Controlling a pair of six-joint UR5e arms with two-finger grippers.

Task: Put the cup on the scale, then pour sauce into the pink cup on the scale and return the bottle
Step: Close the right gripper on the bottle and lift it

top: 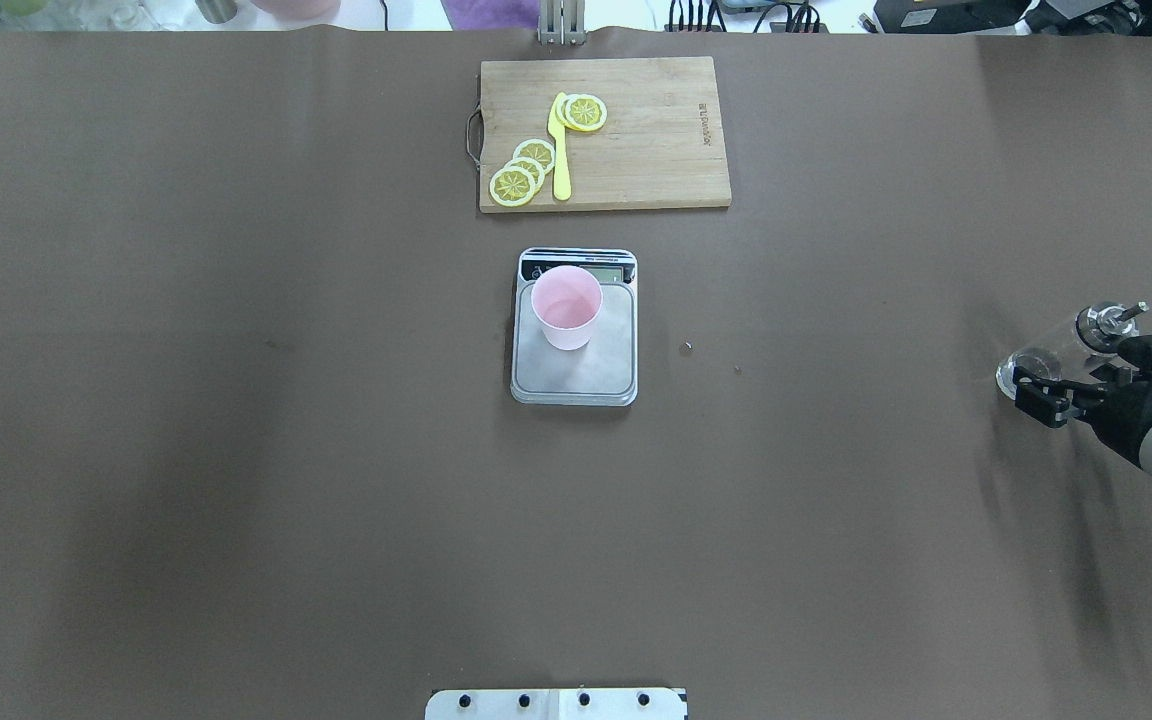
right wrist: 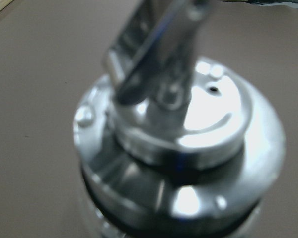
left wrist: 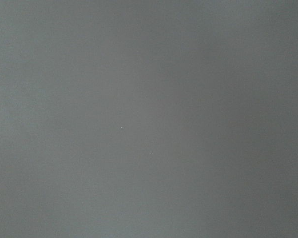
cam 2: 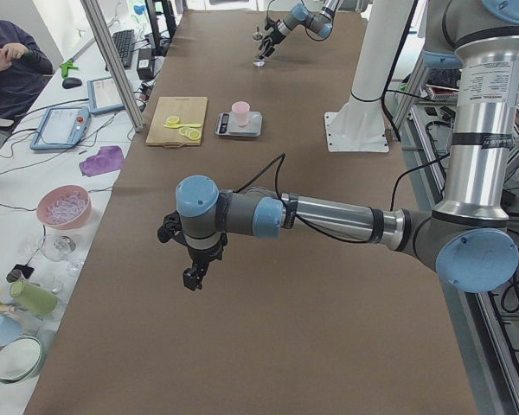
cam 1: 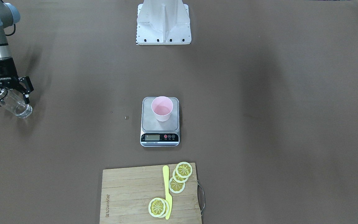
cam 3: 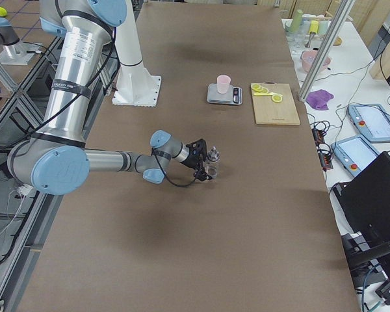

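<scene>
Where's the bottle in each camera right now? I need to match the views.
Front-facing: far left edge, the bottle.
Overhead: far right edge.
Exterior left: tiny, top centre, under the far arm.
Exterior right: centre, at the near arm's tip.
Left wrist: not in it.
Right wrist: its metal cap fills the frame.
Shared landmark: the scale bearing the cup, mid-table.
</scene>
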